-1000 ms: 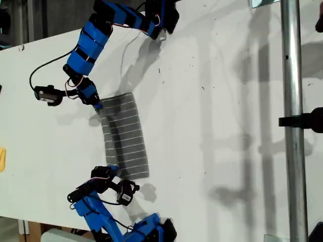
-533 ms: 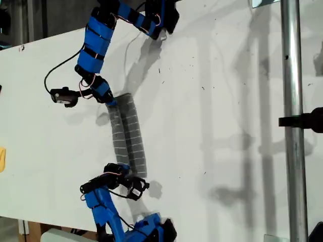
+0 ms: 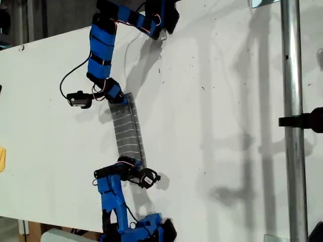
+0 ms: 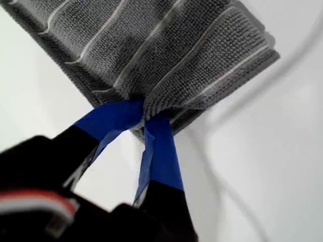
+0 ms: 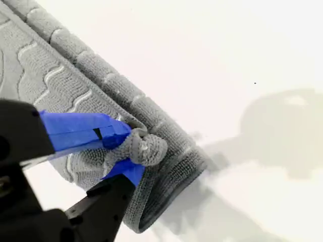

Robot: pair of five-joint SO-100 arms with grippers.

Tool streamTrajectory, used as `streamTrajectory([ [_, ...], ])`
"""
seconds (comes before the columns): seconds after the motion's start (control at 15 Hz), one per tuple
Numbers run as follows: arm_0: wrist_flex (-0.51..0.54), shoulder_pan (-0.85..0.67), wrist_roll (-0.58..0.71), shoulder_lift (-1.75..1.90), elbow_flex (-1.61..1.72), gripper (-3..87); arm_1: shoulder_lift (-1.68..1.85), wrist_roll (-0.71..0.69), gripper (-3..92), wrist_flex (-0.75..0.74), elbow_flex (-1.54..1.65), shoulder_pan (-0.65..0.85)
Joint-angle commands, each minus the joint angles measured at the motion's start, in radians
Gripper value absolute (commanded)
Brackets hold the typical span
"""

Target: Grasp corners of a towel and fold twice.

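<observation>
Grey striped cloth first: the towel [image 3: 128, 131] lies as a narrow band near the middle of the desk [image 3: 227, 101], running between the two blue arms in the exterior view, one arm at each end. Up close it's doubled over, with layers stacked at the edge. Our first gripper [image 4: 141, 118] is clenched on one end's edge, tips pinching right where the layers meet. Our second gripper [image 5: 132, 151] is clamped on a bunched-up corner [image 5: 146, 146], wavy underside showing beside it. We can't tell from the wrist views which arm in the exterior view is which.

Our read: we're mid-fold, both ends gripped and the top layer being carried across. The next move calls for both grippers to travel together, lay the edge flat on the layer below, then let go without dragging it.

Count: one towel, two arms, two grippers, both closed on cloth, one small yellow thing [image 3: 2, 159] at the exterior view's left edge, one metal pole [image 3: 291, 126] at the exterior view's right
</observation>
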Motion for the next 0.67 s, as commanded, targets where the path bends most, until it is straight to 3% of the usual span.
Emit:
streamTrajectory([
  [0.0,0.000,-0.003,-0.026,-0.057,-0.005,7.6,-0.034,0.017,-0.2,-0.018,0.002,0.018],
  [0.07,-0.008,-0.021,-0.025,-0.077,0.000,13.6,-0.052,0.020,0.8,-0.020,-0.006,0.028],
  [0.2,0.006,-0.080,-0.035,-0.074,0.017,21.8,-0.052,0.020,21.0,0.031,-0.034,0.037],
  [0.33,0.075,-0.120,-0.061,0.000,0.043,27.5,-0.009,0.020,26.6,0.080,-0.032,0.043],
  [0.6,0.186,-0.152,-0.160,0.360,0.183,28.0,0.202,0.023,30.4,0.275,-0.017,0.115],
])
